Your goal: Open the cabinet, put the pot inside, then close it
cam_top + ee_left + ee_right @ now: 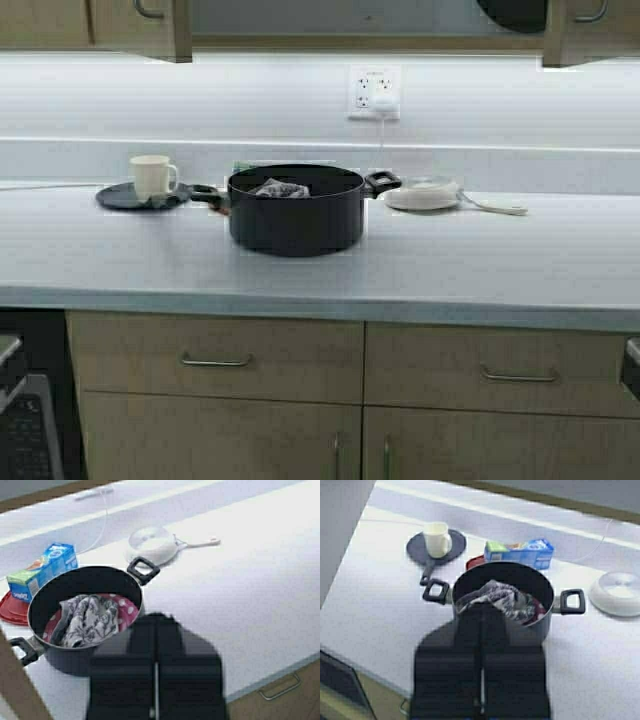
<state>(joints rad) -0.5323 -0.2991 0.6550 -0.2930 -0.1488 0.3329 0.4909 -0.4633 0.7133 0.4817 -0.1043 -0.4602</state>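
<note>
High view: I see the pot (296, 210) on the counter (480, 270), mid-depth, between the mug (152, 176) on its dark plate and the small white pan (424, 194). Crumpled cloth (87, 619) lies inside it. Cabinet (140, 25) doors hang open overhead. Both wrist views: left gripper (156, 680) and right gripper (481, 680) hover above the counter, fingers pressed together, holding nothing.

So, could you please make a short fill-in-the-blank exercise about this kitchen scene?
1. The pot stands on the ____.
2. A crumpled ____ lies inside the pot.
3. The mug is ____ in colour.
4. In both wrist views the gripper fingers are ____.

Missing words: countertop; cloth; white; shut
</note>
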